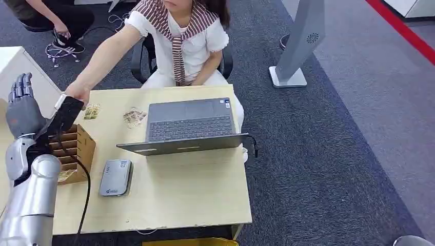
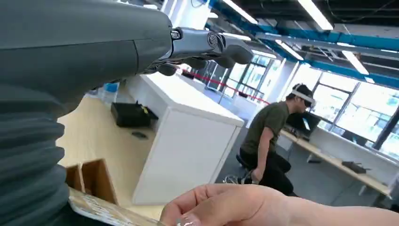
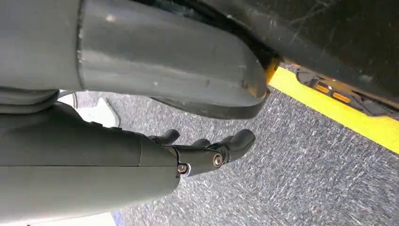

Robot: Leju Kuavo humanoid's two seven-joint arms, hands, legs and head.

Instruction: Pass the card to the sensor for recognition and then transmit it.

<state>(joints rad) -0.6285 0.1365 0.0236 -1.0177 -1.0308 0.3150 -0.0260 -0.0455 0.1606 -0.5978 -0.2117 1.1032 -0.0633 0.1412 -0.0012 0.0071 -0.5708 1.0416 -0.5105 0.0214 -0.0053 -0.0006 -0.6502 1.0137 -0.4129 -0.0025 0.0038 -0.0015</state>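
Looking at the far left of the head view, you see the left robot hand [image 1: 20, 105] raised above the desk's [image 1: 174, 189] left edge, fingers pointing up and spread, palm bare, gripping nothing. Just to its right in that frame, a person's hand [image 1: 77, 92] holds a pale card [image 1: 66, 114] close to your robot hand; whether the card touches the thumb you cannot tell. In the left wrist view, the person's fingers [image 2: 221, 202] sit at the lower edge with a pale, patterned strip [image 2: 101, 211] beside them.

Your right robot hand [image 3: 207, 150] hangs over grey carpet in the right wrist view, fingers loosely curled with nothing in them.

Below the card in the head view stands a wooden slotted holder [image 1: 77, 148] on the desk's left side. The grey sensor [image 1: 116, 177] lies flat just right of the holder, lower in the frame. A laptop [image 1: 187, 125] sits open at centre, and two small patterned items [image 1: 134, 117] lie left of it. The person [image 1: 179, 41] sits behind the desk at the top, arm stretched toward the card.
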